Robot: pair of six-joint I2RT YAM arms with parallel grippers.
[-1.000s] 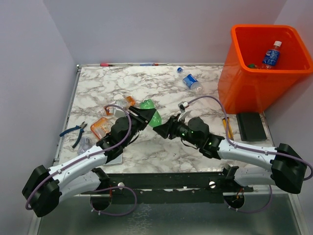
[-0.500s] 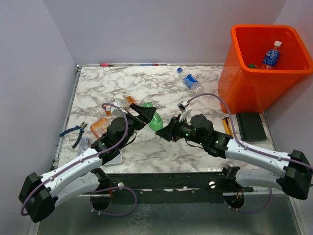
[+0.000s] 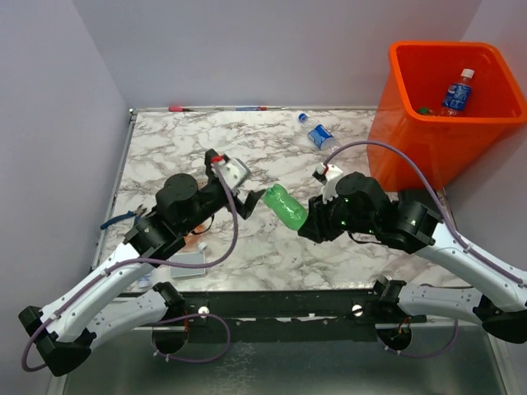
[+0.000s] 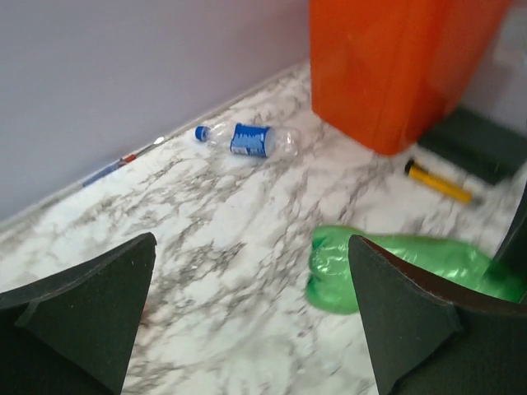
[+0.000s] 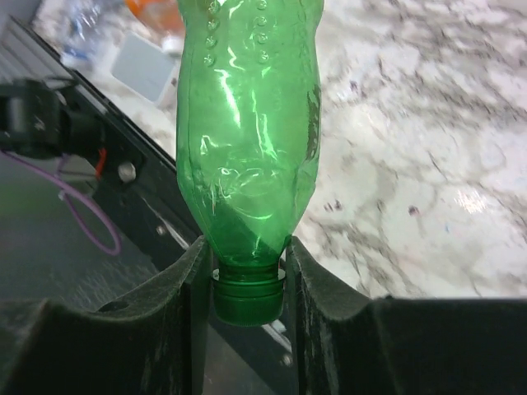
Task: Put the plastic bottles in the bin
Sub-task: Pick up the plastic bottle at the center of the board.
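My right gripper (image 3: pixel 308 225) is shut on the neck and cap of a crushed green bottle (image 3: pixel 286 206), which hangs above the marble table; in the right wrist view its fingers (image 5: pixel 247 263) pinch the green bottle (image 5: pixel 247 123) just above the cap. My left gripper (image 3: pixel 245 200) stands open just left of the bottle's base, with nothing between its fingers (image 4: pixel 251 247); the green bottle (image 4: pixel 395 267) lies behind the right finger. A clear blue-labelled bottle (image 3: pixel 321 136) lies at the back. The orange bin (image 3: pixel 445 123) at the far right holds a blue-labelled bottle (image 3: pixel 457 92).
Blue-handled pliers (image 3: pixel 123 220) lie at the left edge. A grey-white pad (image 3: pixel 188 262) sits under my left arm with orange bottle parts beside it, mostly hidden. A yellow tool (image 4: pixel 440 183) and a black block (image 4: pixel 478 144) lie by the bin (image 4: pixel 395 66).
My left gripper opened, let go of the green bottle and rose. My right gripper kept its hold and carried the bottle a little right.
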